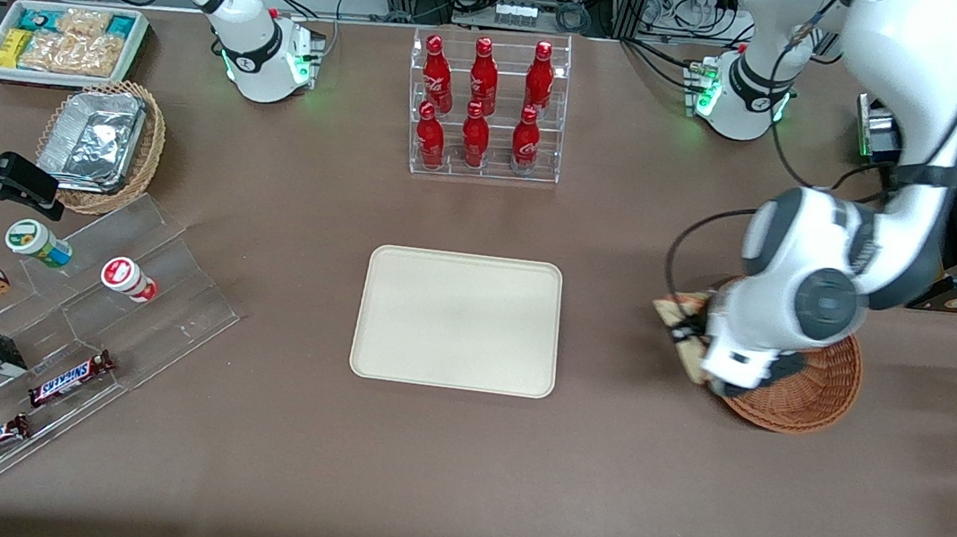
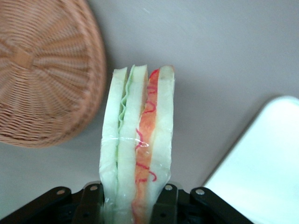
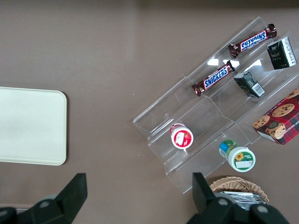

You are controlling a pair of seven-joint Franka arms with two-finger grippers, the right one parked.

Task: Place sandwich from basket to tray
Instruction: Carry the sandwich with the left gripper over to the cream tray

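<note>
Left arm's claw (image 2: 133, 198) clamped, wrist bent low.

the left arm is glossy white, built of rounded shells with dark grey joint bands and a grey round cap on the bulky wrist. a black cable loops off that wrist. green lights glow at its base. the gripper (image 2: 133, 205) is matt black, with small silver screws just outside each jaw.

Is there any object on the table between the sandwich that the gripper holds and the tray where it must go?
Nothing visible does. The gripper is shut on the sandwich at the basket's edge nearest the tray. Only bare table lies between them, and the tray holds nothing.
</note>
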